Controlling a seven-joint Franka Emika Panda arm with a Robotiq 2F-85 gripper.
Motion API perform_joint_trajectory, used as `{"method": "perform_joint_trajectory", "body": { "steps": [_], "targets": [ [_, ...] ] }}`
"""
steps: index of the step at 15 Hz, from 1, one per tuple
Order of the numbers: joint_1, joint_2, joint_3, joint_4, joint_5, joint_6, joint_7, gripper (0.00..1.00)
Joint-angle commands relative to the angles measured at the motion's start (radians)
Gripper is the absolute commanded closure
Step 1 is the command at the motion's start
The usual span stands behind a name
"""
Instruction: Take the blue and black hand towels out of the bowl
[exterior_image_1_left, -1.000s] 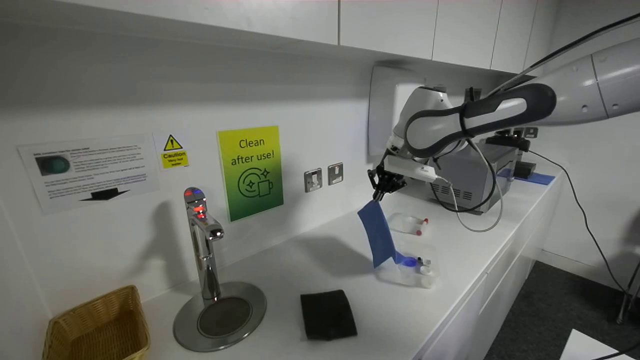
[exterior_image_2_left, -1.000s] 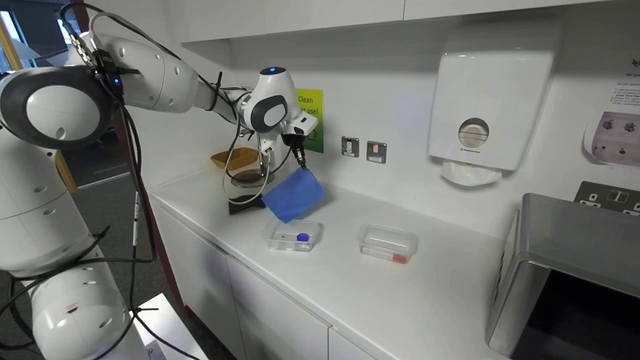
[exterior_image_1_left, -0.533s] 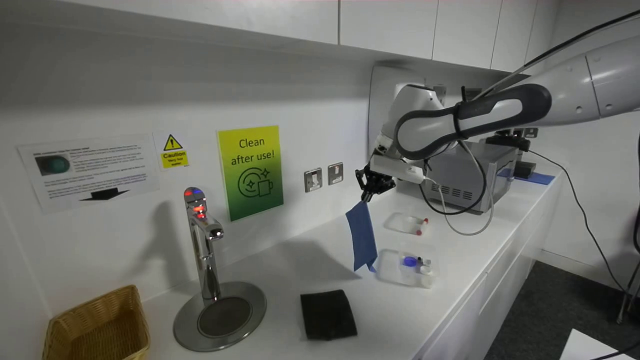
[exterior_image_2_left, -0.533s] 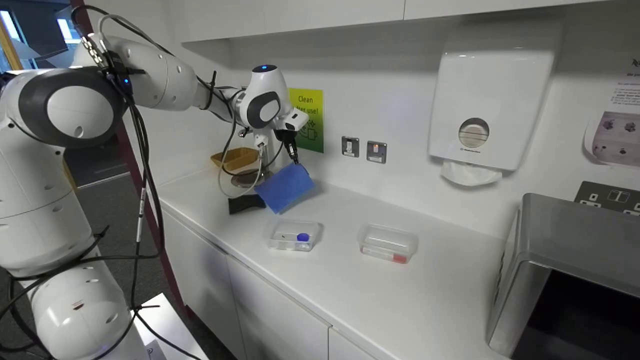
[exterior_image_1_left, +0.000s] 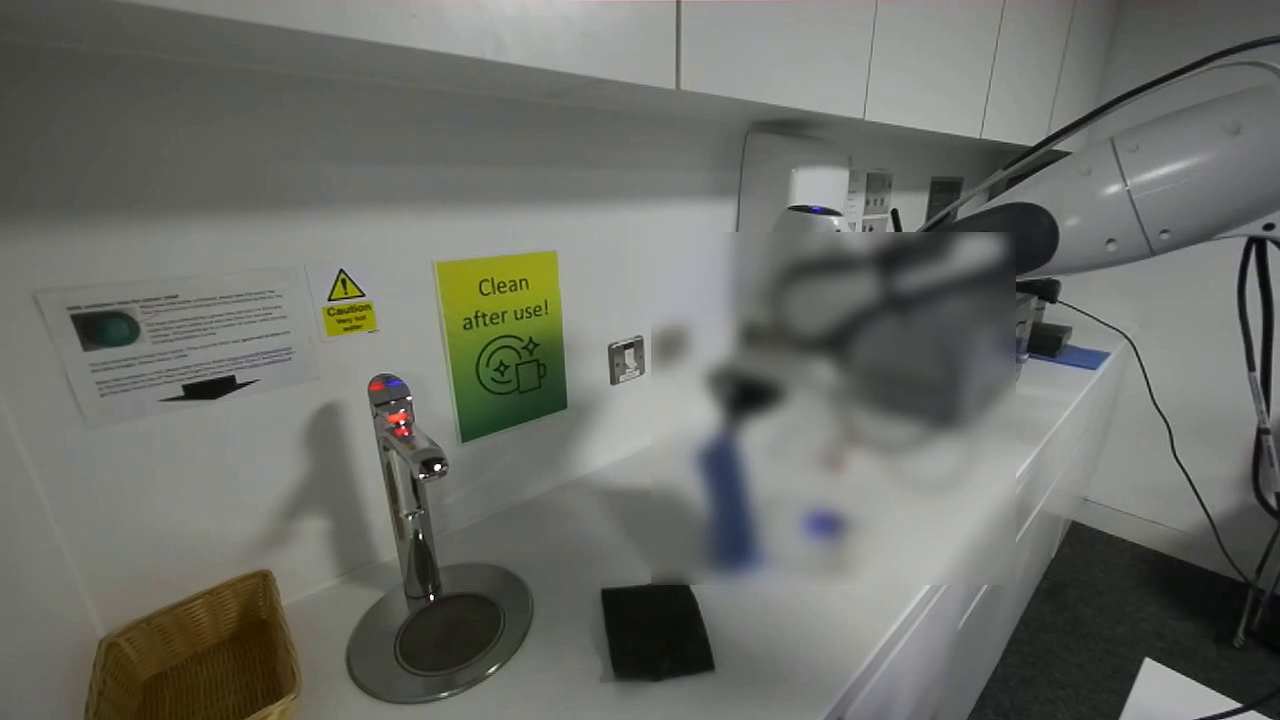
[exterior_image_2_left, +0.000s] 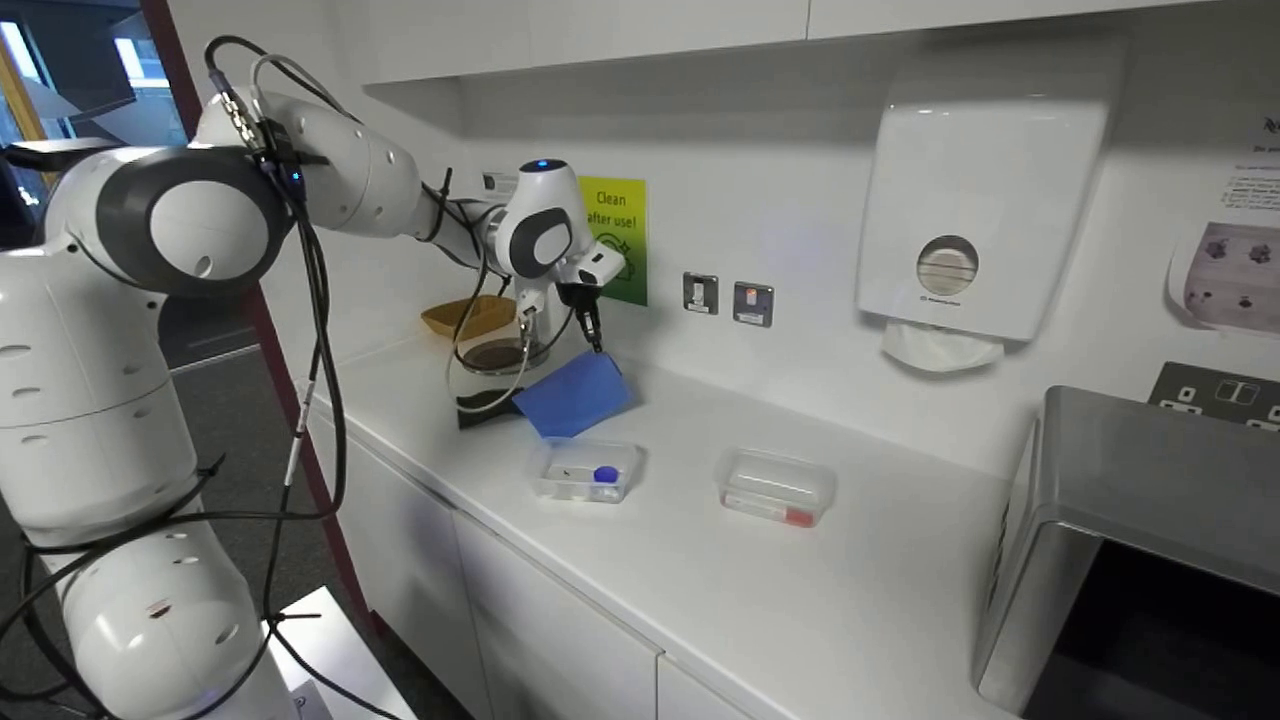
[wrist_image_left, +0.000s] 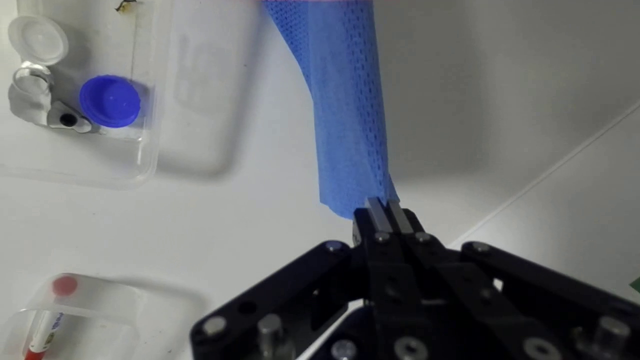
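My gripper (wrist_image_left: 386, 202) is shut on the top edge of the blue hand towel (wrist_image_left: 345, 110), which hangs folded below the fingertips. In an exterior view the gripper (exterior_image_2_left: 598, 348) holds the blue towel (exterior_image_2_left: 575, 395) above the counter, between the clear container and the black towel. In an exterior view (exterior_image_1_left: 730, 500) the towel and gripper are blurred. The black hand towel (exterior_image_1_left: 657, 632) lies flat on the counter beside the sink drain; its edge also shows behind the blue towel (exterior_image_2_left: 480, 411). No bowl shows; a clear plastic container (exterior_image_2_left: 560, 487) holds a blue cap and small items.
A second clear container (exterior_image_2_left: 780, 468) holds a red-capped marker. A chrome tap (exterior_image_1_left: 410, 500) stands over a round drain, with a wicker basket (exterior_image_1_left: 190, 650) beside it. A grey microwave (exterior_image_2_left: 1150, 490) stands farther along the counter. Cupboards (exterior_image_2_left: 650, 30) hang above.
My gripper has carried the blue towel off from over the clear container toward the black towel and the tap side. In the last half second it has sunk a little. The black towel has not moved.
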Motion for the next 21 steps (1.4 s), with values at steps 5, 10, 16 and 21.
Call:
{"method": "perform_joint_trajectory", "body": {
  "steps": [5, 10, 16, 21],
  "targets": [
    [0.005, 0.036, -0.059, 0.026, -0.026, -0.057, 0.016, 0.43],
    [0.026, -0.107, -0.044, -0.074, -0.072, -0.147, 0.077, 0.07],
    [0.024, -0.327, 0.034, -0.202, -0.144, -0.389, 0.195, 0.00],
    [0.020, -0.529, 0.075, -0.321, -0.130, -0.749, 0.148, 0.00]
  ]
}}
